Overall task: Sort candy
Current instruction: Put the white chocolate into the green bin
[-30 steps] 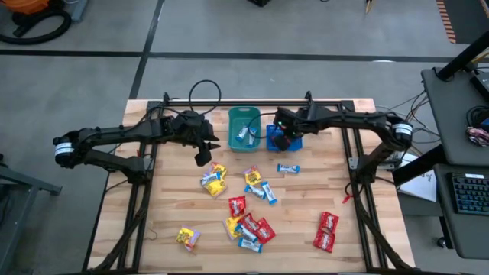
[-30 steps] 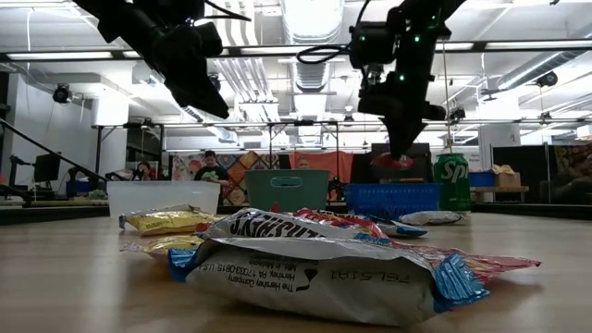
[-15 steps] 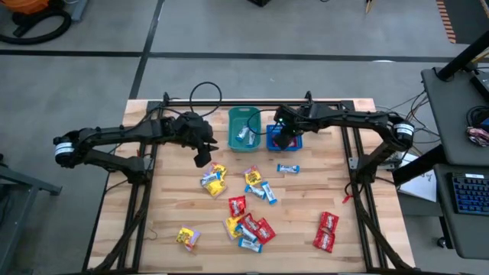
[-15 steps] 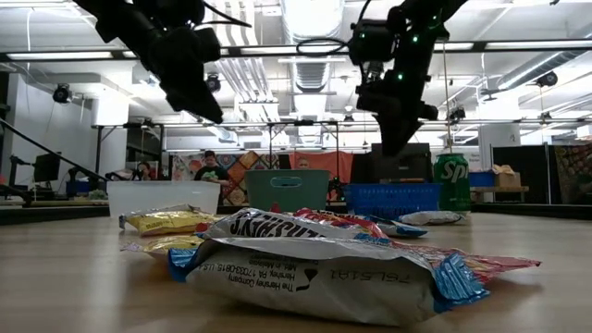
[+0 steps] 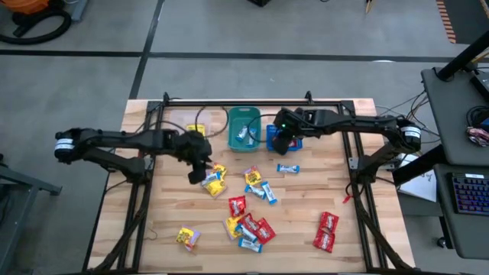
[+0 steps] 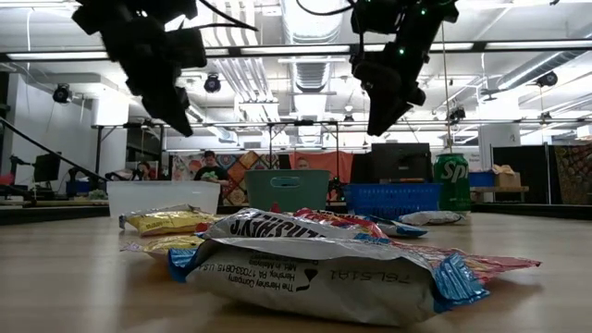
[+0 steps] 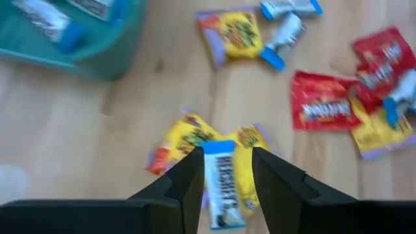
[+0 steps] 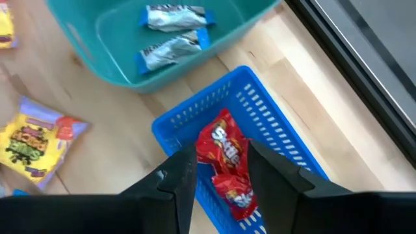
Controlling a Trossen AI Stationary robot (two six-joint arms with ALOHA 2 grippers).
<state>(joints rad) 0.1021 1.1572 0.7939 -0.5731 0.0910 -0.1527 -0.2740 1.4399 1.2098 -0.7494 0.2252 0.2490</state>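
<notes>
Wrapped candy in red, yellow and blue-white lies scattered over the wooden table point(image 5: 176, 206). My left gripper point(image 5: 201, 169) hangs open above a small pile of it, where a blue-white candy point(image 7: 220, 182) lies on top of yellow ones point(image 7: 185, 140). My right gripper point(image 5: 281, 143) hangs open over the blue bin point(image 8: 273, 140), and a red candy point(image 8: 229, 159) lies in the bin below its fingers. The teal bin point(image 5: 244, 128) beside it holds two blue-white candies point(image 8: 172, 32). In the low view both grippers, left point(image 6: 176, 125) and right point(image 6: 379, 120), are well above the table.
More candy lies mid-table point(image 5: 248, 223), with two red ones point(image 5: 327, 231) near the right edge and a yellow one point(image 5: 186, 237) near the front left. A clear bin point(image 6: 162, 196) stands left of the teal one. A green can point(image 6: 450, 182) stands behind the blue bin.
My right gripper has opened over the blue bin and let go of the red candy, which has dropped into the bin; the gripper has then risen. My left gripper has swung toward the table's near edge and down, and is now over the yellow candy pile.
</notes>
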